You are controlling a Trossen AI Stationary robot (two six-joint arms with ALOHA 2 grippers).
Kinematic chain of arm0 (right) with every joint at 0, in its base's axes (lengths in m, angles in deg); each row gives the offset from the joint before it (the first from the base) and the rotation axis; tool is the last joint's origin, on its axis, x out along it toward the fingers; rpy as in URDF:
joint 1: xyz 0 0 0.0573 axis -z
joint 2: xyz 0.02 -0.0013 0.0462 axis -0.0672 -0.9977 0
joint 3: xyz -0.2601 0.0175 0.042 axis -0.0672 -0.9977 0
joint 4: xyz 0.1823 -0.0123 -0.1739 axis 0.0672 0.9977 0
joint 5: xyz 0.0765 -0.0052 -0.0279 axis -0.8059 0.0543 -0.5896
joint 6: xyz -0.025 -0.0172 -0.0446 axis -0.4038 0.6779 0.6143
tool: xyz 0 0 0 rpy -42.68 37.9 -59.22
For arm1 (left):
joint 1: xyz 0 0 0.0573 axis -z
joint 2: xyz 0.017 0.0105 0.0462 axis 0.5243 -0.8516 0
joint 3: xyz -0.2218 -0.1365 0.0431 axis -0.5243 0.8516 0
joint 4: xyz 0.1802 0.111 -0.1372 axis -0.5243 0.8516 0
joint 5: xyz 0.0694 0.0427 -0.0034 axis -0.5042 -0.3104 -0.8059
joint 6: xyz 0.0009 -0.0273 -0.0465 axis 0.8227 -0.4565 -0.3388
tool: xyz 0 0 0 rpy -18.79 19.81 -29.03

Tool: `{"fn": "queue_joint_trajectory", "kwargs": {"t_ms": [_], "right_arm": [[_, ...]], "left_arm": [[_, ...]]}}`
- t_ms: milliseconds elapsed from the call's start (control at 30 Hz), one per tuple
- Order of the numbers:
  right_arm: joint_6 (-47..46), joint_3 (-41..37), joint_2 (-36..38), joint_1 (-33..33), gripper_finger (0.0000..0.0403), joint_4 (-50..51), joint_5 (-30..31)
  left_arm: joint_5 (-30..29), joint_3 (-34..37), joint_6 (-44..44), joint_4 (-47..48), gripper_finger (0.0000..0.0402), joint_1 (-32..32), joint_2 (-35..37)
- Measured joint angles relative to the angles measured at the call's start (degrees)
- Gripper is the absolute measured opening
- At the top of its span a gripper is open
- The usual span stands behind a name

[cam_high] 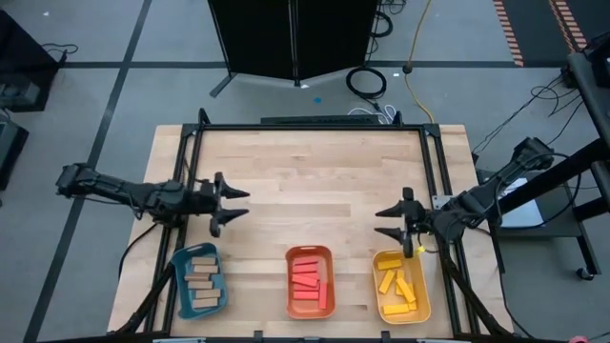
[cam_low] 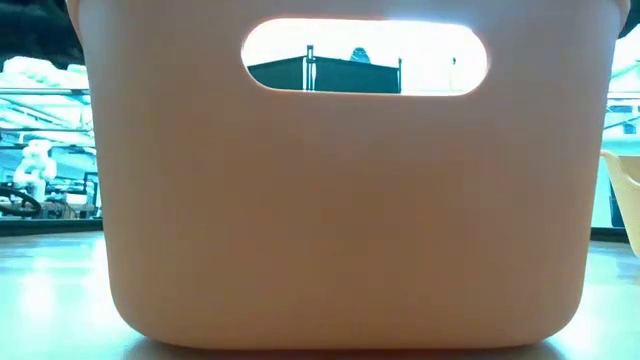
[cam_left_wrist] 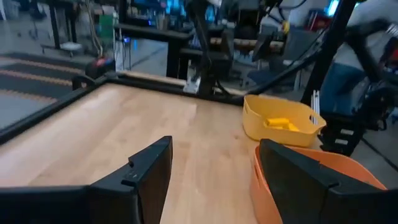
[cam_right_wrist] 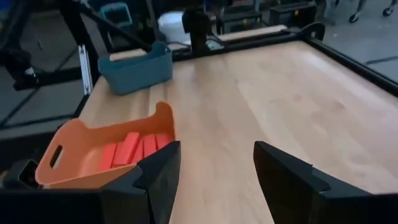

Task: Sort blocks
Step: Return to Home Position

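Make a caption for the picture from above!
Blocks sorted in blue tray, orange tray, yellow tray; left gripper, right gripper hover open.

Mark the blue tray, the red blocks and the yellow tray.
blue tray (cam_right_wrist: 137, 73), right wrist view, on its side wall.
red blocks (cam_right_wrist: 128, 149), right wrist view, on one block's top face.
yellow tray (cam_left_wrist: 289, 138), left wrist view, on its outer wall.

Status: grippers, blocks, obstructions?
Left gripper open near blue tray; right gripper open by yellow tray. Tan blocks in blue tray, red blocks in orange tray, yellow blocks in yellow tray. Nothing obstructing.
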Motion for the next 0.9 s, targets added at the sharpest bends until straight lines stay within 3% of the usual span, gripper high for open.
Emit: {"fn": "queue_joint_trajectory", "kwargs": {"t_ms": [200, 300, 567, 700, 900], "right_arm": [[2.7, -7.9, 12.1, 1.9, 0.0199, -1.8, -0.2], [3.5, -12.9, 20.6, 2.5, 0.0199, -1.2, -0.7], [9.3, -18.0, 42.0, 7.3, 0.0199, 1.7, -14.4], [11.5, -18.8, 42.4, 11.3, 0.0199, 2.5, -18.0], [13.8, -23.5, 41.7, 18.0, 0.0199, -6.4, -28.2]], "left_arm": [[-1.9, 6.0, 0.8, 0.4, 0.0235, -1.0, 11.9], [-4.4, 6.5, -0.3, 4.9, 0.0235, -2.6, 16.3], [-0.1, 6.3, 1.0, 7.8, 0.0235, -6.6, 24.2], [1.3, 6.3, 1.3, 11.1, 0.0235, -8.7, 25.3], [3.7, 6.5, 1.3, 12.5, 0.0235, -11.6, 25.9]]}}
